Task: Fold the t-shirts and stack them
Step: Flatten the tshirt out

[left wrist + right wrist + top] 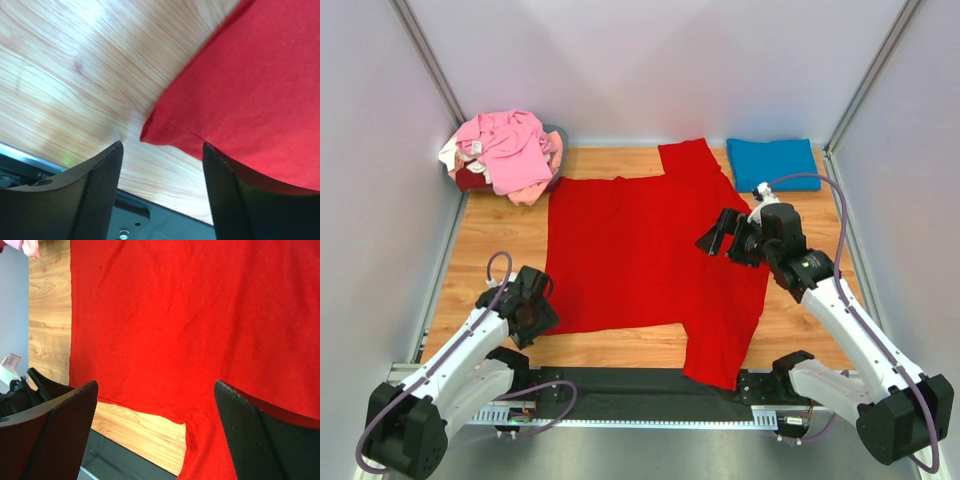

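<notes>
Red t-shirt (620, 250) spread flat; left gripper (161, 150) and right gripper (155, 390) gape, empty.

Table: the table (500, 230) is light brown wood with wavy lines in it.
Back: the back wall (660, 60) is plain and pale grey-white.
Sides: the left wall (370, 150) and the right wall (915, 150) are the same pale colour.
Corners: thin grey metal posts (430, 60) stand where the walls meet.
Front edge: a black strip (650, 385) runs along it, with a silver rail (650, 425) just below.
Light: soft and even, with a bright shine (90, 20) on the wood.
</notes>
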Controlling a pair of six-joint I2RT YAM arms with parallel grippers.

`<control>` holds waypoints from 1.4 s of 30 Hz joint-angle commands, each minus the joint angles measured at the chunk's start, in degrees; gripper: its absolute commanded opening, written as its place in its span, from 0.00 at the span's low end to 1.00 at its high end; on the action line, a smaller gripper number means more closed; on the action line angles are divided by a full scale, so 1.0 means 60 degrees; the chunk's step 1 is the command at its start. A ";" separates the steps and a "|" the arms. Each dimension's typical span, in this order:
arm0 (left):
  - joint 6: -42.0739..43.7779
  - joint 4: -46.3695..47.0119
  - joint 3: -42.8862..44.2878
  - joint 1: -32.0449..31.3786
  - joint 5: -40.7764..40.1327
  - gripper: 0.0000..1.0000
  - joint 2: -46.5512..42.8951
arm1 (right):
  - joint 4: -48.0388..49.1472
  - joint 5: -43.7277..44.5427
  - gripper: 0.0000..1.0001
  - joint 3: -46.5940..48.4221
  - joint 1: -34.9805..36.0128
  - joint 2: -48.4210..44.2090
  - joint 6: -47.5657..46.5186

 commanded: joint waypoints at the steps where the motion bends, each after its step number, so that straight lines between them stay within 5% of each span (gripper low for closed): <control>1: -0.0345 -0.0104 0.0090 0.0043 -0.0721 0.70 -0.0054 | 0.0105 -0.0213 1.00 -0.0061 0.0028 0.0044 -0.0389; 5: -0.0345 0.0348 -0.0129 0.0028 -0.0796 0.70 -0.0142 | -0.0026 -0.0359 1.00 -0.0163 0.0042 0.0177 -0.0579; 9: -0.0170 0.0511 0.0075 0.0028 -0.0868 0.57 0.0355 | -0.0290 -0.0053 1.00 -0.0529 0.0057 0.0001 -0.0507; 18: 0.0007 0.1771 -0.0144 0.0028 -0.0414 0.00 0.1396 | -0.2484 0.1660 1.00 -0.0736 0.0670 -0.0600 0.0342; 27: 0.0212 0.0938 0.0060 0.0028 -0.0854 0.00 -0.0213 | -0.5650 0.4781 1.00 -0.1173 0.7037 -0.0673 0.3900; 34: 0.0563 0.0468 0.0486 0.0028 -0.1030 0.00 -0.0772 | -0.4965 0.3932 0.81 -0.2345 0.9269 -0.0147 0.5045; 42: 0.0724 0.0599 0.0252 0.0028 -0.0635 0.00 -0.1240 | -0.3500 0.3625 0.64 -0.3531 0.9535 0.0982 0.5265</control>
